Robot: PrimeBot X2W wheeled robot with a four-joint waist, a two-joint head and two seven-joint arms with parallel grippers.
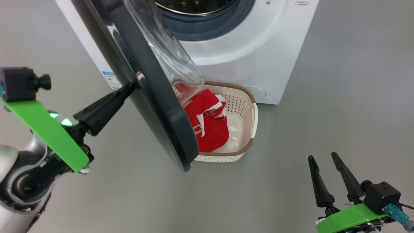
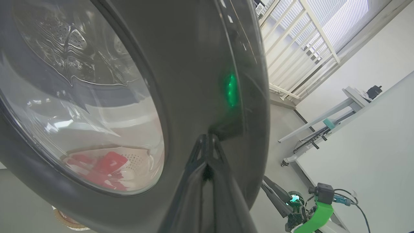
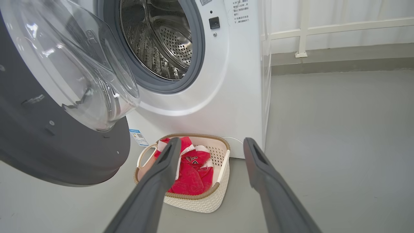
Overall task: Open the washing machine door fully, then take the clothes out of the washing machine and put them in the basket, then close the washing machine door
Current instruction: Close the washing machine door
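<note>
Found washing machine point(image 1: 258, 58) with drum point(image 3: 155, 38) empty where visible. Found door point(image 1: 152, 97) half-swung at 10 o'clock; closing judged outstanding. Noted basket point(image 1: 249, 106) at 6 o'clock below drum, clothes point(image 1: 210, 126) inside. Noted left gripper point(image 1: 131, 86), fingers point(image 2: 194, 181) pressed together, touching door rim; right gripper point(image 1: 322, 156) spread, empty.

Dark tapered fingers point(image 1: 318, 181), green brackets point(image 1: 48, 129), black wrist cameras point(image 1: 19, 83), silver forearm point(image 1: 9, 161)
</note>
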